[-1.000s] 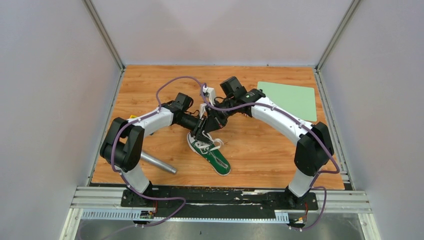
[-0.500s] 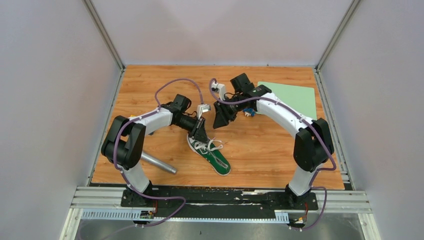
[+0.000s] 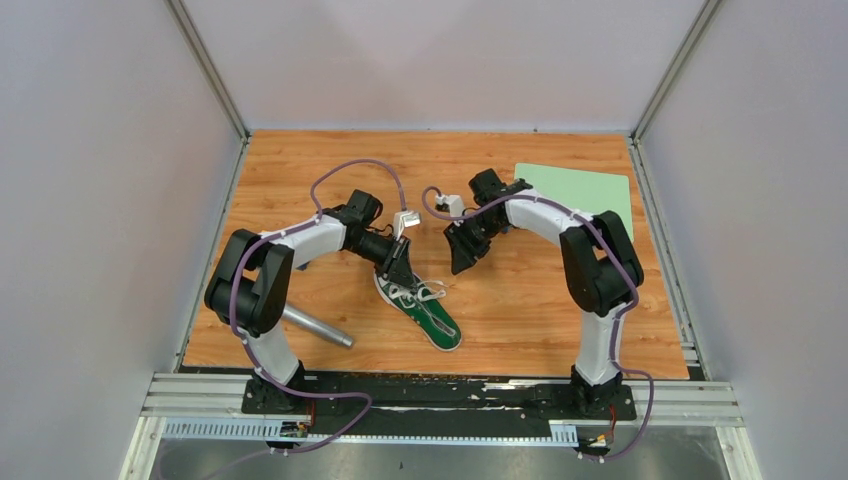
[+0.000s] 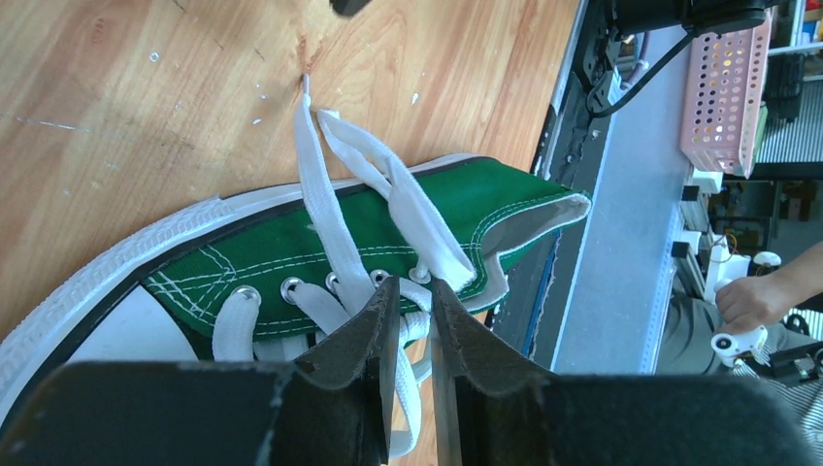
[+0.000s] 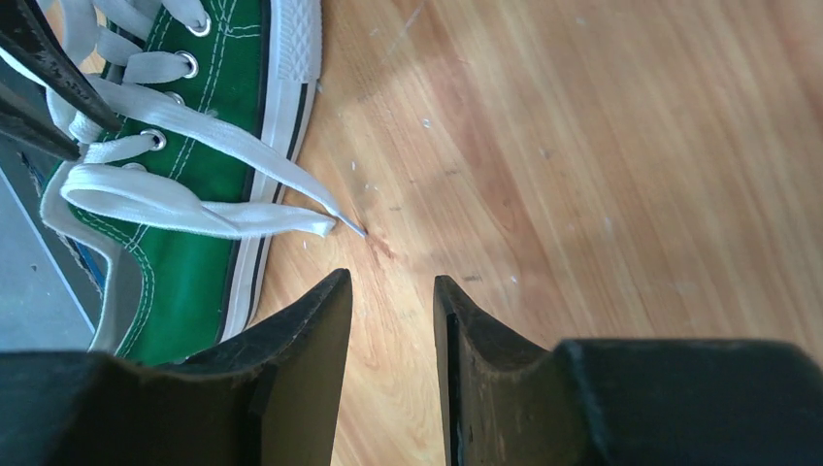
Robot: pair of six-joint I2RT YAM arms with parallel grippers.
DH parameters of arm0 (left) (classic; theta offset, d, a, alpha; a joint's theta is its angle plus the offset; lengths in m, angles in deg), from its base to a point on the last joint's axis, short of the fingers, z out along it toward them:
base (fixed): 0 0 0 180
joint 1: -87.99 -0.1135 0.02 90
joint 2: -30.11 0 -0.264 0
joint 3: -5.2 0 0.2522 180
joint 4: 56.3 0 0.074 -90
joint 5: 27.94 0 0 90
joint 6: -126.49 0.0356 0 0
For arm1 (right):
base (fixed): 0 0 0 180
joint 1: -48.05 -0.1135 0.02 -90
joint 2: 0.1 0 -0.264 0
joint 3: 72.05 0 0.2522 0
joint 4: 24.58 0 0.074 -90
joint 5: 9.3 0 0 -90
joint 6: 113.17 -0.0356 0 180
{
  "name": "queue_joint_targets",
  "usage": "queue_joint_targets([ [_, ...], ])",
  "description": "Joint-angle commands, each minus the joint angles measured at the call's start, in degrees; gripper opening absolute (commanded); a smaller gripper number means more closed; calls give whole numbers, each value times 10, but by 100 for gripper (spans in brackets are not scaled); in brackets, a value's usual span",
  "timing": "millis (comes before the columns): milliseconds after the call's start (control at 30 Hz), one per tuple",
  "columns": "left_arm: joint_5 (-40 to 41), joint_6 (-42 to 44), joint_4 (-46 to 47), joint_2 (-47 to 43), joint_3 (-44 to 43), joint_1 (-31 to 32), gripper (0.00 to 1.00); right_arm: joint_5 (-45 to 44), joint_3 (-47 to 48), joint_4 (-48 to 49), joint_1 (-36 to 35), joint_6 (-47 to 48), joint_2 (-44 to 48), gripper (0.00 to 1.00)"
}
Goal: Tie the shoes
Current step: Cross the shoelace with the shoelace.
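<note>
The green sneaker (image 3: 420, 312) lies on the wooden table, toe toward the far left; its white laces (image 4: 408, 204) trail loose over its side onto the wood. My left gripper (image 3: 402, 272) sits over the eyelets, and in the left wrist view the left gripper (image 4: 414, 283) has its jaws nearly together with a strand of white lace between them. My right gripper (image 3: 460, 262) hovers to the right of the shoe. In the right wrist view the right gripper (image 5: 391, 277) is open over bare wood, just short of the lace tips (image 5: 320, 225) beside the sneaker (image 5: 194, 262).
A grey metal cylinder (image 3: 315, 328) lies near the left arm's base. A pale green mat (image 3: 585, 198) lies at the back right. Grey walls enclose the table on three sides.
The right gripper has opened, let go of the lace and drawn back to the right of the shoe. The left gripper has narrowed around the lace at the eyelets.
</note>
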Motion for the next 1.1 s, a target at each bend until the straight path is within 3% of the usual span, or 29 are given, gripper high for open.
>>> queue_joint_targets([
  [0,-20,20,-14,-1,-20,-2,26,16,20,8,-28,48,-17,38],
  [167,-13,24,-15,-5,-17,-2,25,42,25,10,-32,44,-12,37],
  [300,-1,28,-29,-5,-24,-2,34,102,-20,18,-29,80,54,39],
  [433,24,32,-41,-5,-37,-2,36,101,-28,36,-35,82,78,40],
  [733,12,-2,-45,-9,-43,-19,36,113,-3,64,-75,73,37,41],
  [1067,19,-10,-40,-8,-37,-42,46,120,5,77,-99,62,11,39],
])
